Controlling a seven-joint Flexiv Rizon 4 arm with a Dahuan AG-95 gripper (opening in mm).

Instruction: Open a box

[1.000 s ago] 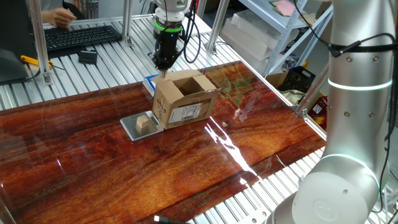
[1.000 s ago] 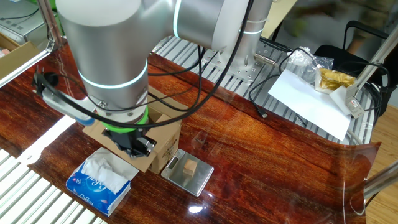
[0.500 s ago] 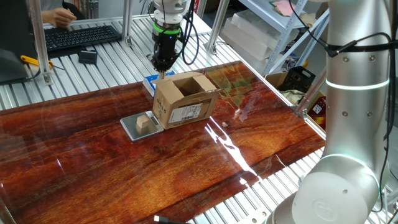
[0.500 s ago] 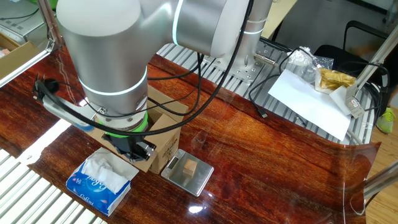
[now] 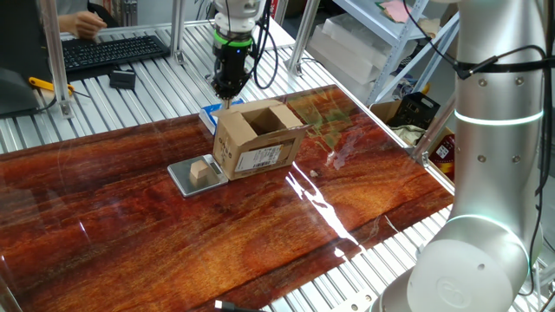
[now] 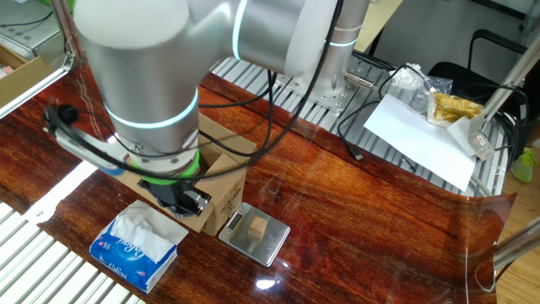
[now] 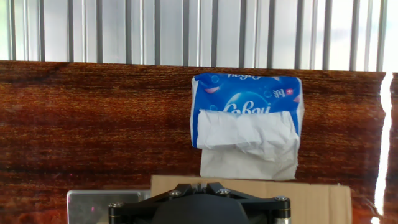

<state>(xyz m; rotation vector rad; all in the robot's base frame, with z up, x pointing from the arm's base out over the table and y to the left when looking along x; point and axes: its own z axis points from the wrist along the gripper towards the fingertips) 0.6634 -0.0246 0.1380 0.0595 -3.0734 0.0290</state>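
A: Though the end effector [image 5: 228, 94] shows in all three views, its fingertips are hard to read: the arm's bulk covers them in the other fixed view, and the hand view cuts them off at the bottom edge.

B: State?

A: Shut tight, nothing between the fingers. It points straight down, tip just above the far edge of the box [image 5: 257, 137]. Contact with the cardboard: cannot tell.

B: Box position?

A: Upright on the worktop [image 5: 173, 234], directly below and slightly nearer the fixed camera than the end effector. Top flaps stand open, label faces that camera. In the other fixed view it is mostly hidden behind the arm.

B: Surroundings?

A: Tissue packet [image 7: 247, 116] just beyond the box, white sheet spilling out. Metal plate [image 5: 192, 178] touching the box's side, small wooden cube [image 5: 200, 171] on it.
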